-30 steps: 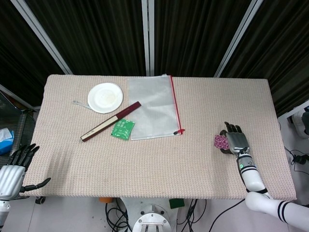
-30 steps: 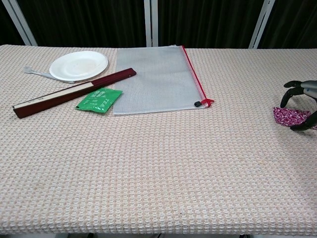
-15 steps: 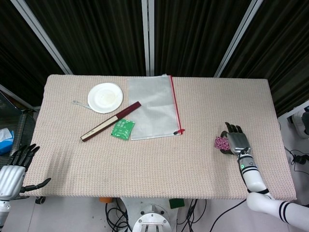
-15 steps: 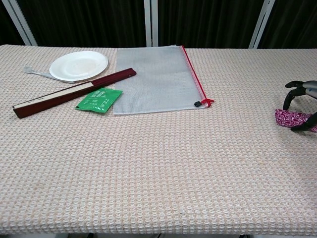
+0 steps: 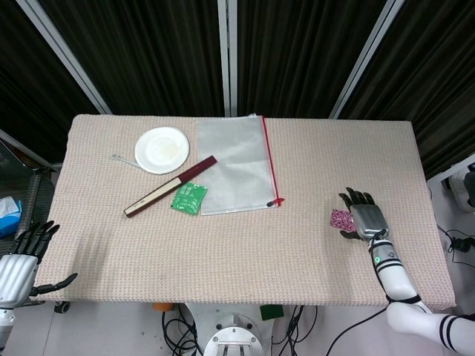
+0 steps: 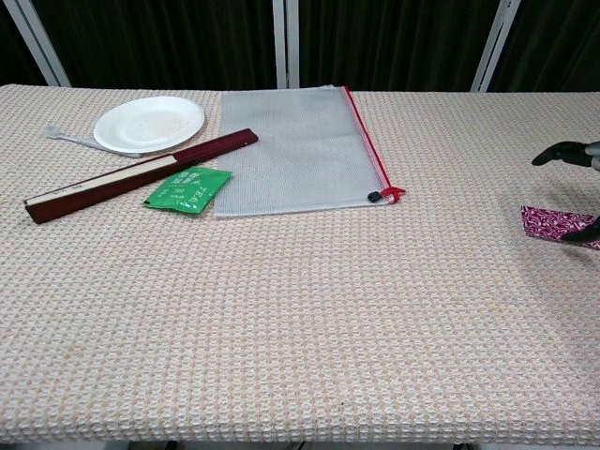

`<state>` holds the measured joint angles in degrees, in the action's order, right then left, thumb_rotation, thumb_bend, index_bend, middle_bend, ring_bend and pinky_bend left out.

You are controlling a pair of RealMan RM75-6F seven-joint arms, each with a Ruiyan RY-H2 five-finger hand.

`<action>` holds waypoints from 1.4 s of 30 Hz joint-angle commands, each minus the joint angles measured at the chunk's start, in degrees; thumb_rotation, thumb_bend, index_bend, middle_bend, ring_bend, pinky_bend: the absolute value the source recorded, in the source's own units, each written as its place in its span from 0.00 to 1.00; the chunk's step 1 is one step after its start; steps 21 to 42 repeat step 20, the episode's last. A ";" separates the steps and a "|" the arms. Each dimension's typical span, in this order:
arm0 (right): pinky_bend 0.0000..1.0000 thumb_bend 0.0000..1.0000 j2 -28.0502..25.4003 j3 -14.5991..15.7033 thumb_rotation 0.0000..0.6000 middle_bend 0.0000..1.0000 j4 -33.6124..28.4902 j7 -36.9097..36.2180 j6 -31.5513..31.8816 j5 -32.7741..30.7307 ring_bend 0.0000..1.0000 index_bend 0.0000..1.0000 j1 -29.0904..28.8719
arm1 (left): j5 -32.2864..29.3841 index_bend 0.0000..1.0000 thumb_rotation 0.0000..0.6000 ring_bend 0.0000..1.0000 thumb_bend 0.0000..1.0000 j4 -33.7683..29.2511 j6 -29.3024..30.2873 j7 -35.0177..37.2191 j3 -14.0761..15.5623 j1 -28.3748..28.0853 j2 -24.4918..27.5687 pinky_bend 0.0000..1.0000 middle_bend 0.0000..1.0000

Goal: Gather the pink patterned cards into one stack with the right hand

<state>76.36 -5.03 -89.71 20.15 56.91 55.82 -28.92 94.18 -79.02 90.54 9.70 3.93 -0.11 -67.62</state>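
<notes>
Right robot hand hovers released over the pink cards on the counter — fingers spread. Square the edges gently — press lightly, avoid scattering.

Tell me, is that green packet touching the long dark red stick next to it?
Touching. The chest view shows it best: the green packet's top edge meets the long dark red stick, and the head view shows no gap either.

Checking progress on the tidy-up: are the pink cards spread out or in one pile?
One pile, as far as visible: a single pink patch lies flat by the right robot hand.
</notes>
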 commanded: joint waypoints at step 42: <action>0.00 0.39 -2.11 7.80 0.99 0.00 14.28 -19.42 37.36 30.72 0.00 0.00 25.13 | 1.40 0.07 0.47 0.00 0.09 -0.09 3.57 -0.98 -0.99 0.52 -0.46 0.12 0.04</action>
